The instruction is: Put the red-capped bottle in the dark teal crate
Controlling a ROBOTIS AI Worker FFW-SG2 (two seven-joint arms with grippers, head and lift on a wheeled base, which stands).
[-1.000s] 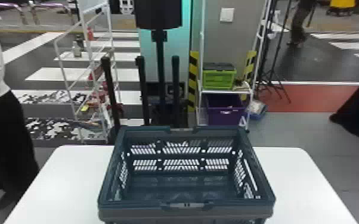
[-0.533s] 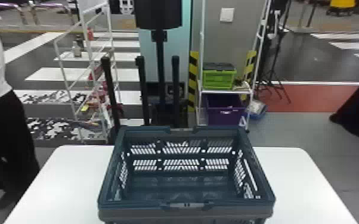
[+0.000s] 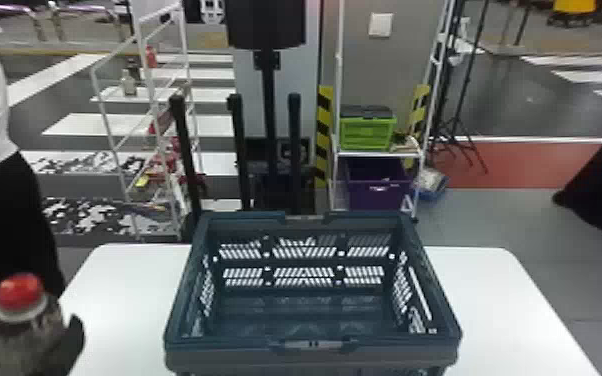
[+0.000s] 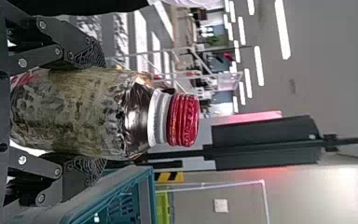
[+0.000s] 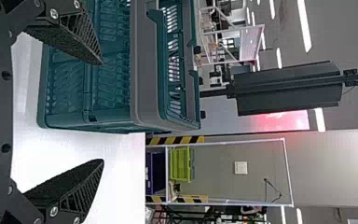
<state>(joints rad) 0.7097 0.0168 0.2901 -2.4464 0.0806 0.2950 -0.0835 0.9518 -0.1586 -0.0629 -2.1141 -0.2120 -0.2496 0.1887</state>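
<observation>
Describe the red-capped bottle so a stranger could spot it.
Find the white table with the dark teal plastic crate. Left of the crate, the robot's black left gripper holds the bottle cap-up. Its bright red cap above a white collar sets it apart from gripper and crate.

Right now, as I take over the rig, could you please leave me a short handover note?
Left claw: shut on the red-capped bottle, which is roughly upright, cap up, off to the left of the crate.
Right claw: open, nothing between its fingers, near the crate's right side.
Crate: dark teal, open-topped, standing on the white table.
Done: the bottle is grasped.
Left: bring it over the crate, probably clearing the left rim first, lower it in and release.
</observation>
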